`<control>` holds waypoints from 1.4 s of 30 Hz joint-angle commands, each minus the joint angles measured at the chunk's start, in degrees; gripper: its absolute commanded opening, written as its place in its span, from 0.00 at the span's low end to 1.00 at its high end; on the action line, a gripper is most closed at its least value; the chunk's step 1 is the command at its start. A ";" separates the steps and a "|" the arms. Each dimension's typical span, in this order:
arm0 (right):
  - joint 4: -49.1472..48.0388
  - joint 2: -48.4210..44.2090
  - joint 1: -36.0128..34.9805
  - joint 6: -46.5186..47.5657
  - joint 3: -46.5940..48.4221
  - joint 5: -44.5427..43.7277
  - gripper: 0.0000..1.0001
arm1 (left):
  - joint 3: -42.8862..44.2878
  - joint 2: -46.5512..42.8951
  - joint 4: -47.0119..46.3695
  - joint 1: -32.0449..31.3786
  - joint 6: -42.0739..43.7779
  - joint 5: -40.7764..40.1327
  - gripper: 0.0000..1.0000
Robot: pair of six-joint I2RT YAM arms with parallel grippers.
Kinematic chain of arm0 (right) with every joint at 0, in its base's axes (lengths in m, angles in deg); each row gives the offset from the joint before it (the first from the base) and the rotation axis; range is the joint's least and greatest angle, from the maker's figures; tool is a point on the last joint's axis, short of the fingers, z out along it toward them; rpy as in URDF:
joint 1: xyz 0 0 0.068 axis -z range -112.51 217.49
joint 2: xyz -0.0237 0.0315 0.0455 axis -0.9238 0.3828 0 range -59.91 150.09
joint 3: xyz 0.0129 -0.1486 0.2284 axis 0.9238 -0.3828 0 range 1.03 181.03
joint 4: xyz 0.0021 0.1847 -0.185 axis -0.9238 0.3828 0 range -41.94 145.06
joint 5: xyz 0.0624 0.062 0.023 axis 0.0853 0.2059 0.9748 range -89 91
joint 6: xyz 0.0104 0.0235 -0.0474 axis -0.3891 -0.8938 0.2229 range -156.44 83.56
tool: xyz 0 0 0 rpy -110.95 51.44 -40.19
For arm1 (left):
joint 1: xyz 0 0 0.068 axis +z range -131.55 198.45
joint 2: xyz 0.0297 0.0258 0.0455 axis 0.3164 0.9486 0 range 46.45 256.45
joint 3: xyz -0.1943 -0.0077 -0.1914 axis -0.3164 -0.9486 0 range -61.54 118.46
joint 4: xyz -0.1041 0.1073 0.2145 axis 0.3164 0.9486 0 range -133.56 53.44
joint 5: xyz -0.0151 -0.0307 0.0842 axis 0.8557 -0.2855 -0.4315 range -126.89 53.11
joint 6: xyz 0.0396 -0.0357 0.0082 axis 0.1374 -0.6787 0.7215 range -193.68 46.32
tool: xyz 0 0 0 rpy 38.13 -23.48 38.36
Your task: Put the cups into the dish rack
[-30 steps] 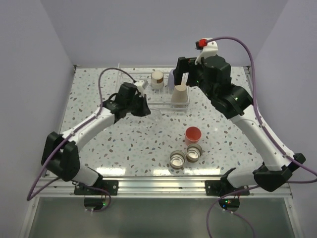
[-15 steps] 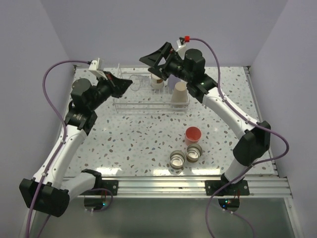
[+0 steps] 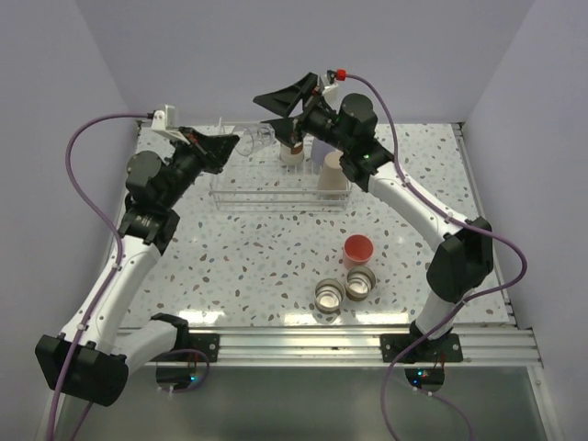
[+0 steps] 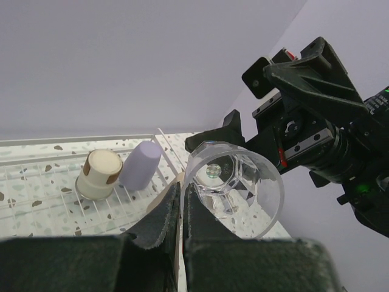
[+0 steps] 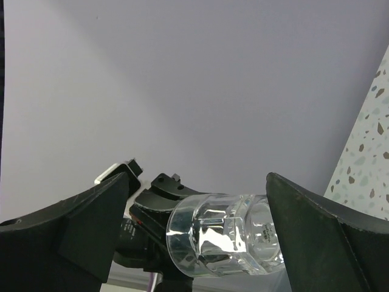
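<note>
My left gripper (image 3: 237, 144) is raised above the dish rack's (image 3: 241, 195) left end and shut on the rim of the clear cup (image 3: 257, 140), which lies on its side in the air. In the left wrist view, the left gripper (image 4: 181, 196) pinches the clear cup's (image 4: 234, 191) wall. My right gripper (image 3: 261, 111) is open and faces the cup, which shows between its spread fingers in the right wrist view (image 5: 225, 234). A tan-based cup (image 3: 292, 149), a lavender cup (image 4: 141, 165) and a beige cup (image 3: 333, 175) stand in the rack.
A red-pink cup (image 3: 358, 248) and two silvery-rimmed cups (image 3: 329, 295) (image 3: 360, 284) stand on the speckled table (image 3: 230, 266) in front of the rack. Grey walls close off the back and sides.
My left arm has lifted the clear cup to above the rack's left end. My right arm has swung from over the rack to face the cup, open.
</note>
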 commanded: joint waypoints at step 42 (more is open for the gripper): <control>-6.19 0.74 -0.80 -2.91 3.54 1.92 0.00 | 1.20 6.79 -0.47 -0.33 -5.78 -5.55 0.44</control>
